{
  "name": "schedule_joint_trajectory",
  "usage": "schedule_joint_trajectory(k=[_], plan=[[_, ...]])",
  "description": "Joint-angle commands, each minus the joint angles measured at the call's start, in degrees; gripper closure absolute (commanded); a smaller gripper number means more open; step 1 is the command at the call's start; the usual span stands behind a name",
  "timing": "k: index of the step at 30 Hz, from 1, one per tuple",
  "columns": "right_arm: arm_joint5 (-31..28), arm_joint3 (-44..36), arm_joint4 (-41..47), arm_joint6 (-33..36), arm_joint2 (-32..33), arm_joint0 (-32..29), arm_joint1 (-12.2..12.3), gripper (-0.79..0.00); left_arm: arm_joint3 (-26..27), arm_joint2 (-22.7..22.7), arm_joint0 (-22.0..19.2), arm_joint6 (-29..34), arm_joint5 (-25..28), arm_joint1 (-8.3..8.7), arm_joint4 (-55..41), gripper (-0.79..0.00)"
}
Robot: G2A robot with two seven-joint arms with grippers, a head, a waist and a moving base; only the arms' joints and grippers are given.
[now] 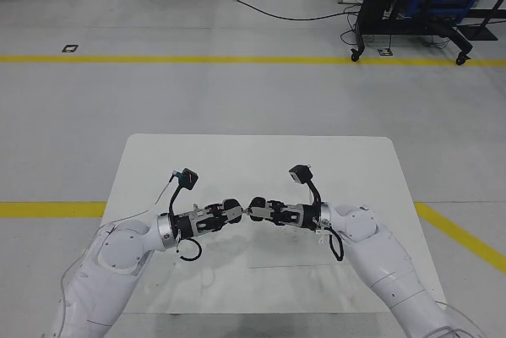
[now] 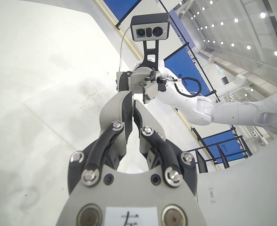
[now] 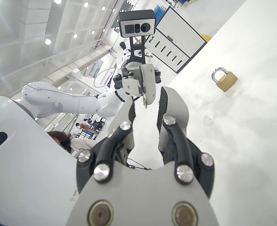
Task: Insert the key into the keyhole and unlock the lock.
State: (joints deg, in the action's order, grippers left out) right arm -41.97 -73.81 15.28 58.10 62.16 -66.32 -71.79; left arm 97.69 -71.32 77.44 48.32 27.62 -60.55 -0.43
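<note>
left gripper [image 2: 132, 98] clamped on key [image 3: 145, 101], right gripper [image 3: 147, 96] w/ fingers apart beside it; sloppy handoff prob drops it, padlock [image 3: 224, 79] sits well apart.

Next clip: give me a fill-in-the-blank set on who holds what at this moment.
The right gripper is ___, fingers apart near the key.
The key is pinched by the left gripper, not the ___ one.
The padlock lies on the table, touched by ___ gripper.
Missing: open; right; neither.
</note>
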Motion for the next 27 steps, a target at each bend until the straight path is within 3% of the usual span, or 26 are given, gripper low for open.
schedule_joint_trajectory(k=[1, 5, 11, 13, 14, 20, 21, 22, 27], plan=[[0.2, 0.1, 0.2, 0.1, -0.2, 0.2, 0.1, -0.222, -0.1, 0.2, -0.2, 0.0, -0.1, 0.02, 0.1, 0.0], [0.7, 0.0, 0.4, 0.4, -0.5, 0.5, 0.2, -0.219, -0.3, 0.6, -0.4, -0.2, -0.1, 0.05, 0.4, 0.0], [1.4, 0.1, 0.4, 0.4, -1.2, 0.9, 0.4, -0.142, -0.5, 1.1, -0.8, -0.2, -0.1, 0.09, 0.6, 0.0], [1.6, 0.2, 0.5, 0.6, -1.4, 1.0, 0.4, -0.077, -0.6, 1.2, -0.8, -0.3, 0.0, 0.11, 0.6, 0.0], [1.7, 0.2, 0.4, 0.6, -1.5, 1.1, 0.4, 0.0, -0.6, 1.2, -0.9, -0.3, 0.0, 0.13, 0.7, 0.0], [2.0, 0.0, 0.3, 0.6, -2.0, 1.4, 0.6, 0.0, -0.6, 1.5, -1.1, -0.8, -0.1, 0.21, 1.7, 0.0], [1.8, -0.1, 0.3, 0.5, -2.0, 1.4, 0.7, 0.0, -0.6, 1.7, -1.0, -0.8, -0.5, 0.22, 2.0, -0.259], [1.5, -0.1, 0.4, 0.4, -2.0, 1.4, 0.7, 0.0, -0.5, 1.8, -1.2, -0.8, -0.6, 0.23, 2.3, -0.785], [0.0, 0.0, 0.6, -0.2, -0.9, 0.9, 1.1, 0.0, -0.4, 1.6, -1.3, -1.9, -0.3, 0.21, 2.0, -0.785]])
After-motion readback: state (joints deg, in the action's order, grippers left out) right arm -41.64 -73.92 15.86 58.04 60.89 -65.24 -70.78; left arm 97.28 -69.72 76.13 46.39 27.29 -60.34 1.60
